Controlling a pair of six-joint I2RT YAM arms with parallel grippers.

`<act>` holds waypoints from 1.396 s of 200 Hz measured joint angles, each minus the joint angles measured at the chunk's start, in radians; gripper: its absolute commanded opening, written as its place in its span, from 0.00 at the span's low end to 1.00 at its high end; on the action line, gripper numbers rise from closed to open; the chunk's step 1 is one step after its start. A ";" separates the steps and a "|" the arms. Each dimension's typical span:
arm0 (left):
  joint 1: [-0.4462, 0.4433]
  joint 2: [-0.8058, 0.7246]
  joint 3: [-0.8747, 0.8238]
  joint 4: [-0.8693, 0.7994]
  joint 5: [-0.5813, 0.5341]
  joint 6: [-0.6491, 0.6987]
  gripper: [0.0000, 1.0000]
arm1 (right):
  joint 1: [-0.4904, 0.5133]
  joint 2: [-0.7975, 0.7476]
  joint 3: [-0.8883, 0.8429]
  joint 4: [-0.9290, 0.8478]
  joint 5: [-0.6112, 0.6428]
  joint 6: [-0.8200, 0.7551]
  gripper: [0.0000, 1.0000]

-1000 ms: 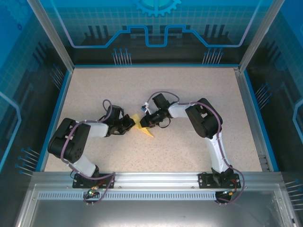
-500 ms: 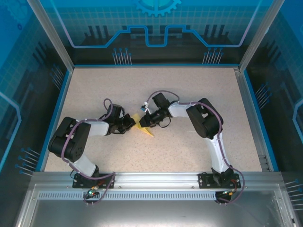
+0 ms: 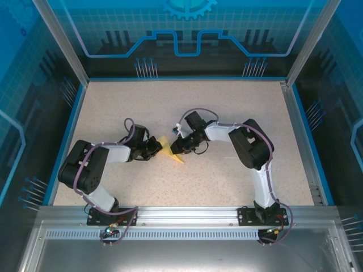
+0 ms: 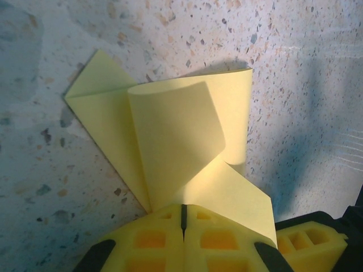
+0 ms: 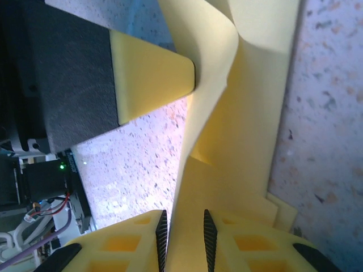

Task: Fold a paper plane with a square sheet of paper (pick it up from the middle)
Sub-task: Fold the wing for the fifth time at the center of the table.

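The light, limp sheet of paper, clamped by the clenched left fingers and straddled by the slightly parted right fingers, is best gripped at layered folds.

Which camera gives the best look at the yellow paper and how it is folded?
The left wrist view: the yellow paper shows nearly whole, one flap curling over a pointed corner. The top external view makes it a tiny sliver; the right wrist view crops it to close-up folds.
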 measured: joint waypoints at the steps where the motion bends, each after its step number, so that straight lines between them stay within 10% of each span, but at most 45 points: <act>1: 0.000 0.000 0.000 0.000 0.000 0.000 0.05 | 0.000 0.000 0.000 0.000 0.000 0.000 0.24; 111: 0.001 -0.001 0.029 -0.035 0.021 0.027 0.13 | 0.003 -0.001 -0.063 0.055 0.005 0.004 0.03; 279: -0.018 -0.013 -0.037 0.132 0.130 0.045 0.13 | -0.016 0.002 -0.106 0.155 -0.047 0.110 0.00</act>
